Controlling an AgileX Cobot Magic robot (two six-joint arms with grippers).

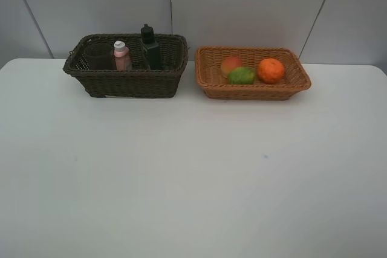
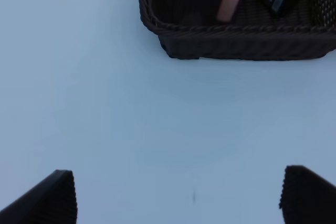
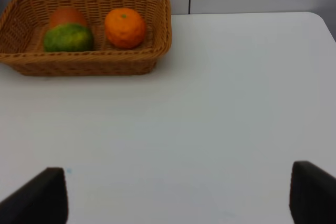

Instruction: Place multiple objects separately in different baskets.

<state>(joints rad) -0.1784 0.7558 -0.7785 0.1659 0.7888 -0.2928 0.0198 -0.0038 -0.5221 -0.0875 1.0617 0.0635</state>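
Note:
The dark brown basket (image 1: 127, 80) at the back left holds a translucent cup (image 1: 98, 56), a pink white-capped bottle (image 1: 122, 56) and a dark pump bottle (image 1: 150, 46), all upright. The light tan basket (image 1: 208, 77) at the back right holds a peach-like fruit (image 1: 230, 64), a green fruit (image 1: 241, 76) and an orange (image 1: 270, 70). Neither arm shows in the high view. My left gripper (image 2: 178, 195) is open over bare table, short of the dark basket (image 2: 236, 40). My right gripper (image 3: 178, 195) is open too, well short of the tan basket (image 3: 89, 61).
The white table (image 1: 193, 173) spreads wide in front of both baskets. A grey panelled wall (image 1: 242, 4) stands right behind them. A small dark speck (image 1: 265, 156) marks the table right of centre.

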